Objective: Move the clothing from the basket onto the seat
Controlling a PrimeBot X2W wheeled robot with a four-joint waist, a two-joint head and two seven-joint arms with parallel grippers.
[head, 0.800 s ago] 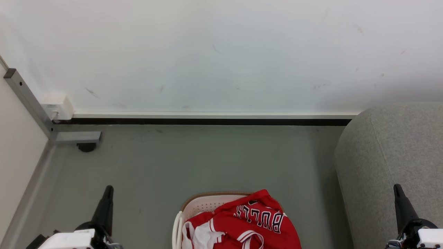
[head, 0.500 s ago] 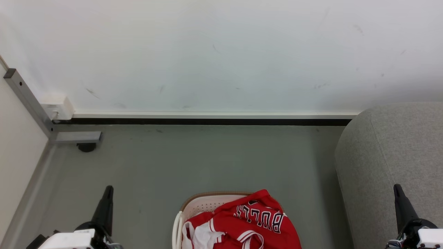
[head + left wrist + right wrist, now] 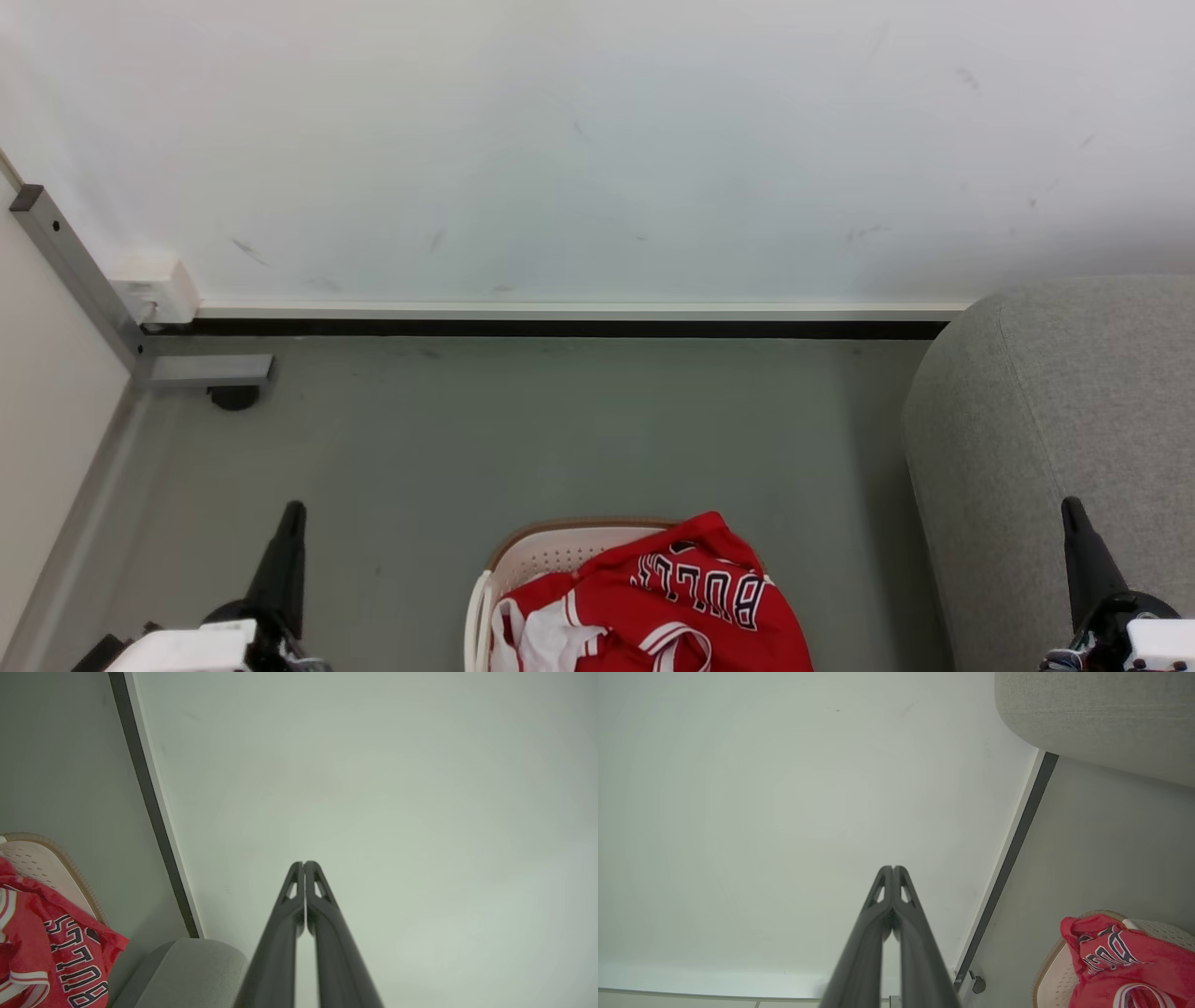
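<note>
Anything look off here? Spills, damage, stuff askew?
Nothing damaged or spilled. The red jersey is heaped and drapes over the rim of the basket on the side nearer the seat. Faint scuffs mark the wall. The left tool and right tool are shut.

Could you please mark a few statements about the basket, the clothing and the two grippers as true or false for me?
1. The red Bulls clothing lies in the laundry basket. True.
2. The left gripper is open. False: its fingers are pressed together, with nothing between them.
3. The grey seat stands to the robot's right of the laundry basket. True.
4. The right gripper grips the red Bulls clothing. False: it is shut on nothing and hangs apart from the clothing.
</note>
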